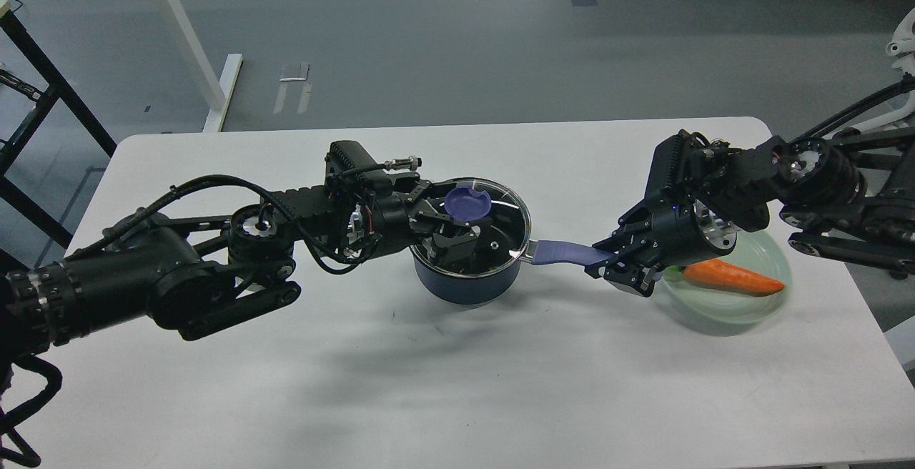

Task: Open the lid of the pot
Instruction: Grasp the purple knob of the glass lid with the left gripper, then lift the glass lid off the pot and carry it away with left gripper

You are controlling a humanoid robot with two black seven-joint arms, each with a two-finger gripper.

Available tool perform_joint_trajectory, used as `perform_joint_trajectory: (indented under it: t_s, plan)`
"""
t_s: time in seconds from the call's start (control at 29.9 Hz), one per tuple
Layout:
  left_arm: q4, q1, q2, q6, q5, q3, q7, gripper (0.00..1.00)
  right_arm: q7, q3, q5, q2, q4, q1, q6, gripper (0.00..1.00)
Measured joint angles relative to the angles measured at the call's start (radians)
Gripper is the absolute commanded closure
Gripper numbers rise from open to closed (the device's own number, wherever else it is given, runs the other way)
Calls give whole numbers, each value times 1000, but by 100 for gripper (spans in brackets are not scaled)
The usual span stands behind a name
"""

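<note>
A dark blue pot (465,279) stands mid-table with a glass lid (504,229) on it. The lid has a purple knob (467,203). My left gripper (452,217) reaches over the lid's left half from the left. It is open, with its fingers (457,237) on either side of the knob's near edge. I cannot tell whether they touch the knob. My right gripper (606,260) comes in from the right and is shut on the end of the pot's purple handle (561,251).
A pale green plate (729,308) with an orange carrot (733,278) lies just right of my right gripper. The white table (457,383) ends at its far edge behind the pot. Table legs and a black frame stand on the floor beyond.
</note>
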State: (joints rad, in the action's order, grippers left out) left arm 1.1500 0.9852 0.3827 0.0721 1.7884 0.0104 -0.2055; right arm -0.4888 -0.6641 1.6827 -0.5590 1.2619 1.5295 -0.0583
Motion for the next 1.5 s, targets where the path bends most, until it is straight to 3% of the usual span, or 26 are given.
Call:
perform_joint_trajectory:
  t_s: [0.4,0.67,1.0,1.24,1.5]
  plan:
    - [-4,-1,-1,0,-3,0,-1,16,0,0,1,14,-1,0,0,79]
    - [-6,-2,-2,0,-1,-6,-1,49,0,0,2,14,-1,0,0,79]
    - [6,16,17,0,-8,-5,0,52,0,0,2,15,-3,1,0,78]
    - [91,35,166,-1,-48,13,-3,52,0,0,0,14,-4,1,0,78]
    - [225,33,510,0,-186,23,0,52,0,0,0,11,-3,1,0,78]
